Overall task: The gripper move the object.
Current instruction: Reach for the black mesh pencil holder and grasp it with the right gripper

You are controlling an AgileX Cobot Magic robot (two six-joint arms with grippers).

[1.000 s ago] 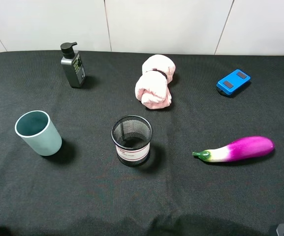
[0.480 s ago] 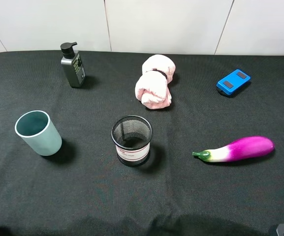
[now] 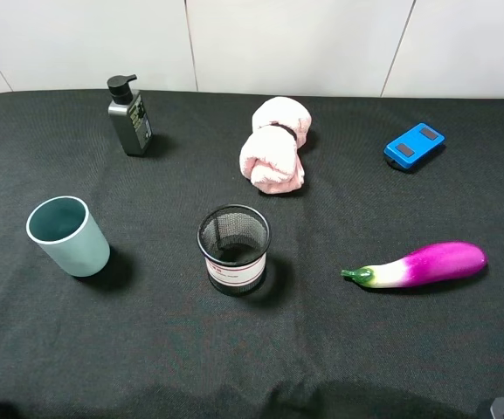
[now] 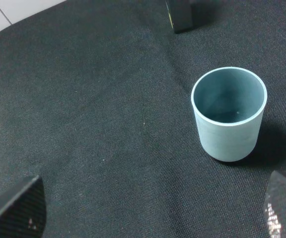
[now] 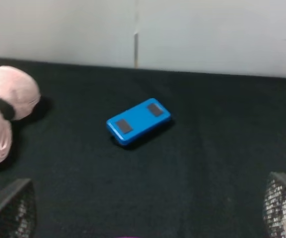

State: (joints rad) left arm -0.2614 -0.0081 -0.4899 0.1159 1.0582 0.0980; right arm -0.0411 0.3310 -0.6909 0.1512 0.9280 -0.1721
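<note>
The black wire-mesh pen cup [image 3: 234,249] with its white, red-edged label stands upright in the middle of the black cloth, with nothing touching it. It shows in neither wrist view. My left gripper [image 4: 147,213] is open, with its fingertips [image 4: 15,210] wide apart at the frame's corners, and it hangs over the cloth near the teal cup. My right gripper [image 5: 145,213] is open and empty, facing the blue device. In the exterior high view only small dark bits show at the bottom corners, far from the mesh cup.
A pale teal cup [image 3: 68,236] [image 4: 229,114] stands at the left. A dark pump bottle [image 3: 129,116] is at the back left, a rolled pink towel [image 3: 273,145] [image 5: 1,111] at the back middle, a blue device [image 3: 414,145] [image 5: 139,120] at the back right, and a purple eggplant [image 3: 422,264] at the right.
</note>
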